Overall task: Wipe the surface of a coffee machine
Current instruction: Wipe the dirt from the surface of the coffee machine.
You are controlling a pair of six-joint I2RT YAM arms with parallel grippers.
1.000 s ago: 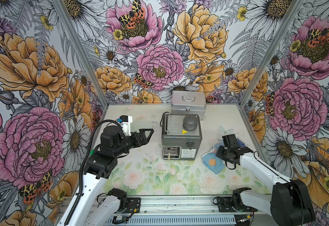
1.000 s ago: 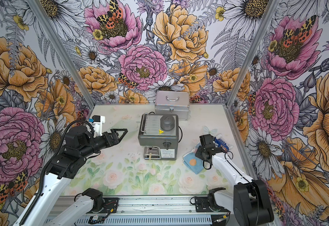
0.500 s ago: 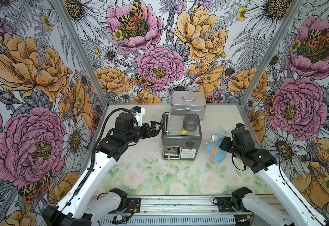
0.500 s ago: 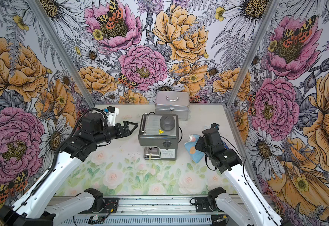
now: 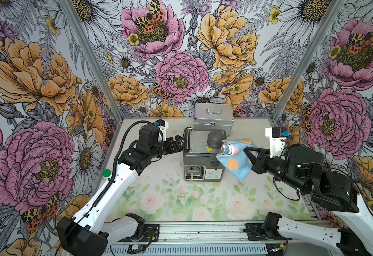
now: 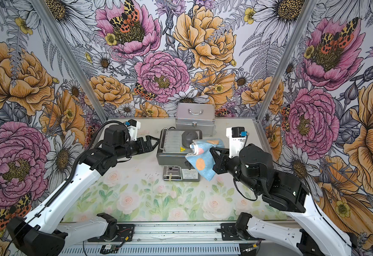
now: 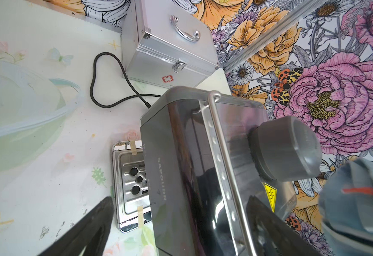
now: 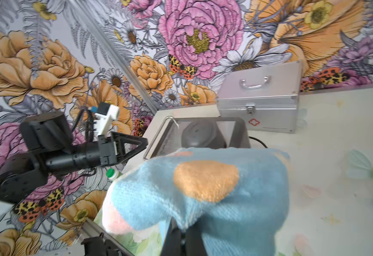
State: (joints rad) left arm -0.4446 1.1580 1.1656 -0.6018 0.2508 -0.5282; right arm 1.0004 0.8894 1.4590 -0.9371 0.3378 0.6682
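The bench [image 5: 158, 199] is carrying the machine [image 5: 200, 159] towards its back middle, with the case [image 5: 213, 115] sitting just behind it. The cloth [image 5: 236, 159] is hanging in the air above the machine's right side. The right pincer [image 5: 246, 153] is clamping the cloth, and the left pincer [image 5: 180, 143] is hanging with jaws apart at the machine's left side
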